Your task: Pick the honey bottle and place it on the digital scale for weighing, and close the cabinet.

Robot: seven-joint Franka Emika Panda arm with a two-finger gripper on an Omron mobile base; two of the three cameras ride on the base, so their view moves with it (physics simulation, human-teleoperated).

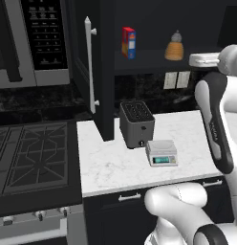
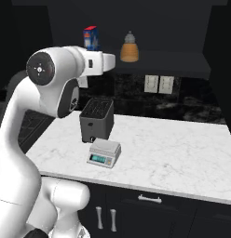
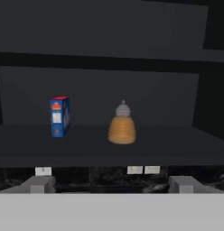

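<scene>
The gripper (image 3: 112, 182) is standing with its jaws spread wide and nothing between them, and it is facing straight into the open cabinet (image 1: 139, 28) from a little way out. The honey bottle (image 3: 122, 128) is sitting upright on the cabinet's lower shelf (image 3: 177, 144), roughly centred ahead of the hand and well apart from it. A red, blue and yellow box (image 3: 59, 116) is standing near it on the same shelf, with a clear gap between the two.

Down on the marble counter (image 1: 111, 162), the digital scale (image 1: 161, 152) is lying just in front of the dark toaster (image 1: 136, 123), its platform bare. The cabinet door (image 1: 84, 57) is hanging open toward the microwave (image 1: 41, 36), its silver bar handle (image 1: 90, 64) facing outward.

The reach looks like the step in hand, and several things could spoil it. The bottle is rounded and tapering, so jaws closing too high near the cap may be squeezing it out of the grip or tipping it over on the shelf. Driving in off-centre could be nudging the bottle toward the box or the back wall. Lifting out carelessly may be catching the shelf edge. The scale's platform appears barely wider than the bottle, so a sloppy set-down could leave it toppling against the toaster
</scene>
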